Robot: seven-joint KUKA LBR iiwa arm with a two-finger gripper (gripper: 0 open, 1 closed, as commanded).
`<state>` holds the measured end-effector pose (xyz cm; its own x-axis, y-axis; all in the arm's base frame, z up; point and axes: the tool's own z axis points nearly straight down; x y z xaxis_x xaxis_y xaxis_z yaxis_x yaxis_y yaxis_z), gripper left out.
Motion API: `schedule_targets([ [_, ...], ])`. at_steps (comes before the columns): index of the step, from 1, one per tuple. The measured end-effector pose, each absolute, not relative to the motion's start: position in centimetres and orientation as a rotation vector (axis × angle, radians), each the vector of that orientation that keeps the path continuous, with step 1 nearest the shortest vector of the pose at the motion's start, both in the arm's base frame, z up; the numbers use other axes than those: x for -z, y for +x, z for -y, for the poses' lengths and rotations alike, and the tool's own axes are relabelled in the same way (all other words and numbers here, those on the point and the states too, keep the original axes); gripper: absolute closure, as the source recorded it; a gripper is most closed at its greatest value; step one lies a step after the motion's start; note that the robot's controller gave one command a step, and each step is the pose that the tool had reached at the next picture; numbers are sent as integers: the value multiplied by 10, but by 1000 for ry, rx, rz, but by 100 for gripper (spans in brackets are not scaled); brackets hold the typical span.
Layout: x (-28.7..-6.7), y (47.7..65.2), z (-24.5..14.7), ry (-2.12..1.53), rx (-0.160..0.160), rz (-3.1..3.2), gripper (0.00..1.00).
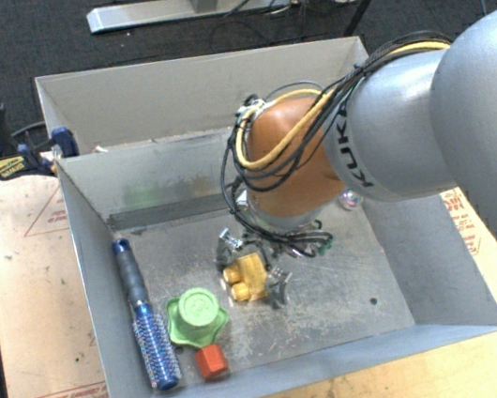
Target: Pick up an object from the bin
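- The small yellow lumpy plastic toy (243, 278) lies near the middle of the floor of the grey metal bin (359, 288), a little toward the left.
- The gripper (254, 268) is down low in the bin, with one metal finger on each side of the yellow toy. The gap is narrow and it looks like it is holding the toy.
- It is hard to tell if the toy is off the floor yet.
- The toy is bumpy, not flat. The grip may sit on a bump or a corner, so the toy could turn or pop out when the arm goes up.
- If it pops out, it would fall back on the floor and maybe roll to a new spot, and the pick would fail.
- The round green plastic cup with a wavy rim (196, 317) sits just beside the toy, on its left. A drop or a sideways push could knock it.
- The small orange-red block (211, 362) lies right below the green cup, close to the front wall.
- The long blue hairbrush (145, 316) lies along the left wall, well apart from the gripper, with its bristle end toward the front.
- The right half of the bin floor has none of these things on it, so going straight up looks like the safest way out.
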<state>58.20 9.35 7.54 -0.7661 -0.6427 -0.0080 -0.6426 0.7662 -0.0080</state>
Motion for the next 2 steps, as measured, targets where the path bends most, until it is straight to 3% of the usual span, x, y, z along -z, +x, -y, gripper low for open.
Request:
schedule_targets([
  [1,-77,583,-93,-1065,4,-2942,100],
  [2,-227,580,-77,-1186,3,-2896,100],
])
